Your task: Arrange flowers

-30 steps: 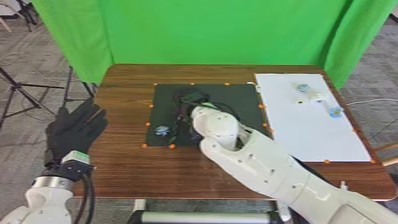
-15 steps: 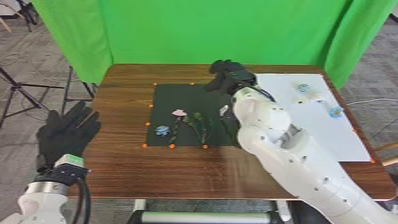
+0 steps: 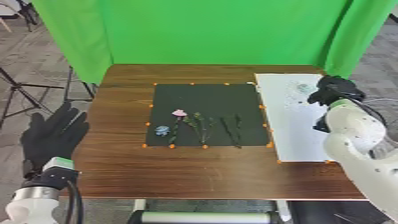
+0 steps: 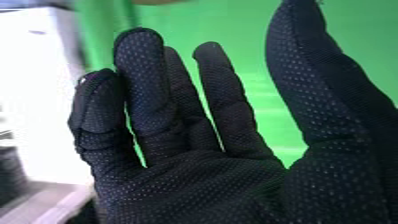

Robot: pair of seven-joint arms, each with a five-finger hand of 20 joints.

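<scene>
My right hand (image 3: 338, 90) is over the upper right part of the white sheet (image 3: 306, 135), holding nothing. In the right wrist view the same hand (image 4: 191, 180) has relaxed, fairly straight fingers. On the dark mat (image 3: 209, 95) lie a pink flower (image 3: 179, 113) with its stem, a blue flower (image 3: 162, 130), green stems (image 3: 202, 127) and a further pair of dark stems (image 3: 231, 130). A pale bluish flower (image 3: 305, 88) rests on the sheet, just left of the right hand. My left hand (image 3: 53, 135) is open beside the table's left edge.
The brown wooden table (image 3: 204, 172) carries orange markers around both mat and sheet. Behind it hangs a green curtain (image 3: 213, 35). A tripod (image 3: 31, 87) stands on the floor at the left.
My right hand has moved right from the mat, past its upper right corner, to the white sheet, uncovering the flowers and stems. The left hand has shifted slightly left and down.
</scene>
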